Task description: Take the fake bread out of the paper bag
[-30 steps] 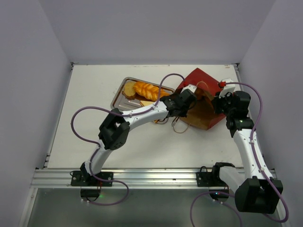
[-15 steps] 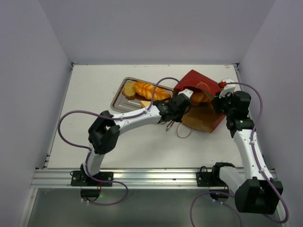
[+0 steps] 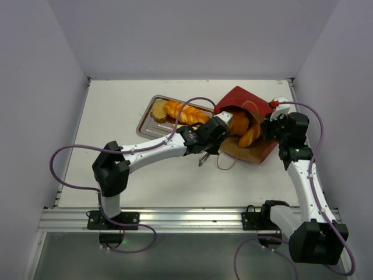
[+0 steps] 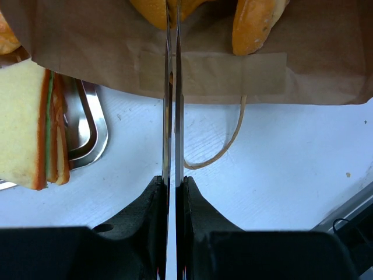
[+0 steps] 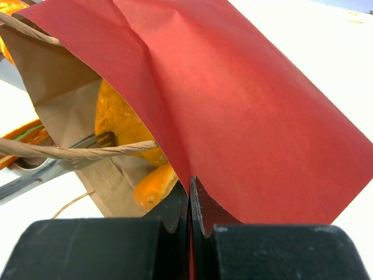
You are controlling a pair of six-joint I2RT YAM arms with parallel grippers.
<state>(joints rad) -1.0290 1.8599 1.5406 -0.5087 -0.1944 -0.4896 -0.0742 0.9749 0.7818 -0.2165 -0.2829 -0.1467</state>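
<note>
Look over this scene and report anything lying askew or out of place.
The paper bag lies tipped on its side, not upright, its red wall pinched in the right claw, with fake bread inside. A sandwich slice appears to overhang the tray rim.

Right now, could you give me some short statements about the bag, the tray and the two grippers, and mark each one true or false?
1. The paper bag lies on its side on the table. True.
2. The right gripper is shut on the bag's red wall. True.
3. The metal tray holds nothing. False: pieces of fake bread lie in it.
4. The bag's mouth shows only brown paper. False: golden pieces of bread show at the mouth.
5. The left gripper has its jaws wide open. False: they stand almost together, pointing at the bag's mouth.
</note>
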